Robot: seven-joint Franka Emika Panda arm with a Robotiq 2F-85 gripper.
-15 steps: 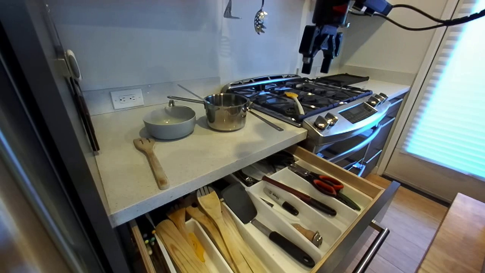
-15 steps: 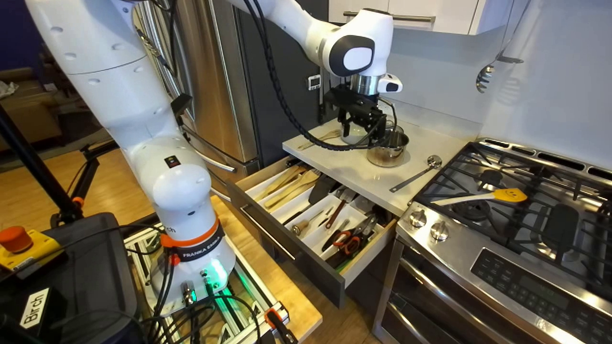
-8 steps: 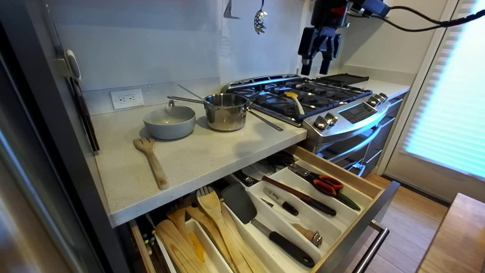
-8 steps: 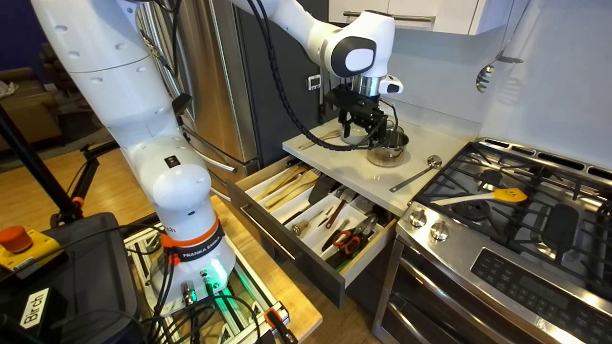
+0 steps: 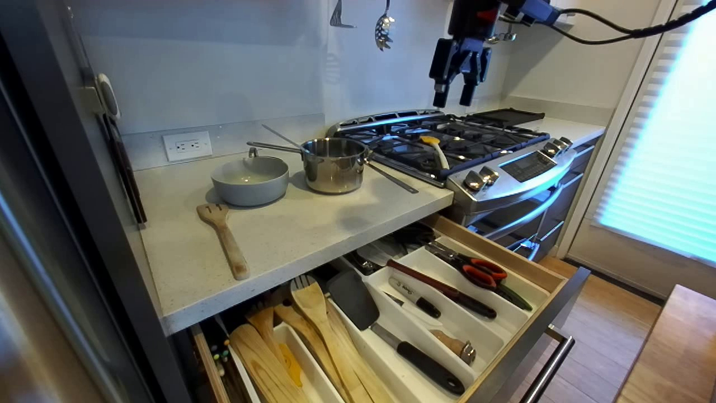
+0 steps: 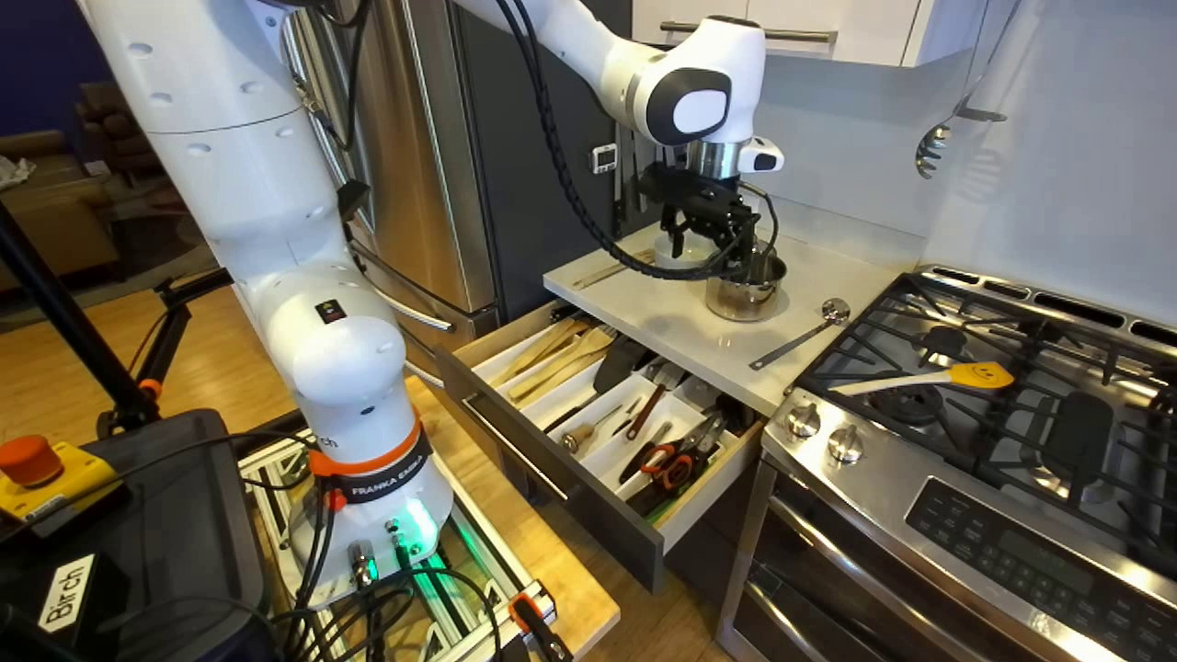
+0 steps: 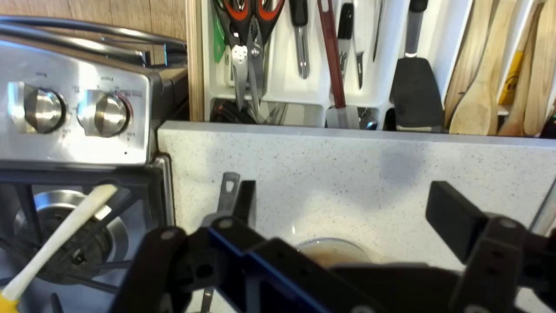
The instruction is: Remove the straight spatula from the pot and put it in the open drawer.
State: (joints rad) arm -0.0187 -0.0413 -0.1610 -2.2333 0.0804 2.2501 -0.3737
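Note:
The steel pot [image 5: 334, 170] stands on the counter; it also shows in an exterior view [image 6: 747, 302], and part of it in the wrist view [image 7: 334, 250]. The thin grey straight spatula [image 5: 282, 137] leans out over the pot's rim on the pot-handle side; its lower end is hidden inside. It is not discernible in the wrist view. The open drawer [image 5: 498, 240] below the counter holds a white divided tray with utensils; it shows in all views [image 6: 588, 487] [image 7: 195, 65]. My gripper [image 5: 453, 101] is open and empty, above the pot area [image 6: 708, 248] [image 7: 343, 204].
A pale-grey pan [image 5: 250, 182] stands beside the pot. A slotted wooden spatula [image 5: 226, 240] lies on the counter. A steel ladle [image 6: 800, 336] lies between pot and stove. A yellow spatula [image 6: 956, 375] rests on the stove grates.
My gripper has moved a little leftward in an exterior view and slightly rightward in an exterior view from elsewhere. It stays open. The spatula, pot and drawer have not moved.

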